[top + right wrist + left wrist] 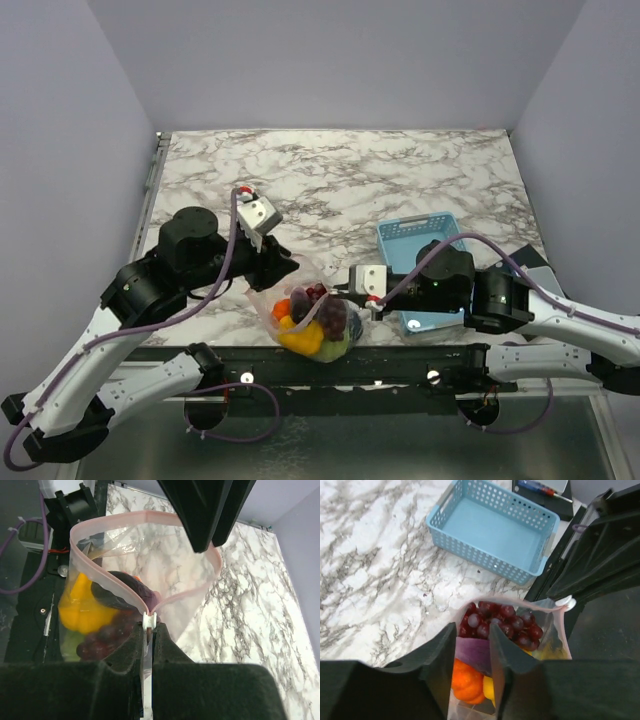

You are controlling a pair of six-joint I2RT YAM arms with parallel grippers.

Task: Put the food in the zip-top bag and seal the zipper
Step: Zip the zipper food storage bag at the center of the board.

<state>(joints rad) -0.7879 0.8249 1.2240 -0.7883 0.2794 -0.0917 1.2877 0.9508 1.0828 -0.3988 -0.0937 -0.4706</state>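
no legible text, label, brand, number or sign on anything in any view

Bright even light, soft shadows, close foregrounds blurred

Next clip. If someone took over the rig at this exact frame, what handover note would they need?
Left gripper: jaws apart, empty, over the zip-top bag's open mouth.
Right gripper: shut on the bag's edge at the white slider, at one end.
Food: inside the bag; no loose pieces seen on the table.
Done: loading.
Left: the pink zipper gapes wide and needs running closed.
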